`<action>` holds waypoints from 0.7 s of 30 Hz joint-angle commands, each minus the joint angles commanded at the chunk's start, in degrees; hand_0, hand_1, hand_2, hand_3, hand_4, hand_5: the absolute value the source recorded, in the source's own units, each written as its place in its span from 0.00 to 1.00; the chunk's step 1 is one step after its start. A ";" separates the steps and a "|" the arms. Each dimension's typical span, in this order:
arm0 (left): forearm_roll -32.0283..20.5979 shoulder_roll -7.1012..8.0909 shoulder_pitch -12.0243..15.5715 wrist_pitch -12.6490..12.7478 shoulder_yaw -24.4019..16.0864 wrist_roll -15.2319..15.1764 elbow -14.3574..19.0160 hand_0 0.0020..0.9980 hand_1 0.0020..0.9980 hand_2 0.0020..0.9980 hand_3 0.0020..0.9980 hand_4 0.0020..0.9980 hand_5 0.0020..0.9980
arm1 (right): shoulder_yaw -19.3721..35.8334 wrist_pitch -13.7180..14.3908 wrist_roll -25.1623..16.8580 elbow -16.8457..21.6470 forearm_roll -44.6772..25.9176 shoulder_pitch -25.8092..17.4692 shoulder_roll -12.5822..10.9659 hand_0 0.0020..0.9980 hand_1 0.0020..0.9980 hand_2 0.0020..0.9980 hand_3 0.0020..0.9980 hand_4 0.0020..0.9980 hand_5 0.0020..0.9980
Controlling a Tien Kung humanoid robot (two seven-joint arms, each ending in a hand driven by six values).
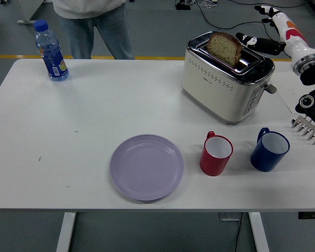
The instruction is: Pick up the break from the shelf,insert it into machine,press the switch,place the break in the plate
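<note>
Right hand (268, 31) spread wide, empty, beside toaster (226, 76).
Bread (224, 48) standing in slot; removal and plate (146, 167) placement left.

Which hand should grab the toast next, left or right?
Right. The right hand hovers open beside the brown bread slice standing in the cream toaster; the left arm is out of view.

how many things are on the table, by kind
mugs: 2 (red mug, blue mug)
plate: 1
toaster: 1
bread slice: 1
water bottle: 1
metal rack: 1
total: 7
</note>
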State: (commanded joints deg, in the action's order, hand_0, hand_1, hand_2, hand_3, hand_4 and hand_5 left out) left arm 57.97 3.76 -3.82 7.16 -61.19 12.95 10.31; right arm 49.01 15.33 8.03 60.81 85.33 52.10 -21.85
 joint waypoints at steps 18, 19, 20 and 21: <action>-0.21 0.27 -0.40 0.23 -0.12 -0.10 0.00 0.70 0.72 0.70 0.58 0.31 0.82 | -2.52 -1.03 -0.04 -6.33 0.68 3.74 2.37 0.88 0.84 0.89 0.91 0.88 0.50; -0.18 0.27 -0.43 0.24 -0.14 -0.10 0.00 0.70 0.72 0.70 0.58 0.31 0.82 | -2.74 -1.25 -0.02 -6.79 0.65 4.07 2.57 0.88 0.84 0.89 0.91 0.88 0.50; -0.15 0.27 -0.44 0.24 -0.16 -0.09 0.00 0.70 0.72 0.70 0.58 0.31 0.82 | -2.84 -1.36 0.00 -7.02 0.63 4.24 2.66 0.88 0.84 0.89 0.91 0.88 0.50; -0.12 0.27 -0.46 0.26 -0.19 -0.08 0.00 0.70 0.72 0.70 0.58 0.31 0.82 | -3.04 -1.41 -0.02 -7.38 0.62 4.54 2.84 0.88 0.84 0.89 0.91 0.88 0.50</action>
State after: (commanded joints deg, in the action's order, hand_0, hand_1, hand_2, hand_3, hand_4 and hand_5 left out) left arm 57.85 4.03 -4.28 7.41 -61.38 12.87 10.31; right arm 45.96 13.92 8.01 53.43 85.95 56.64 -19.02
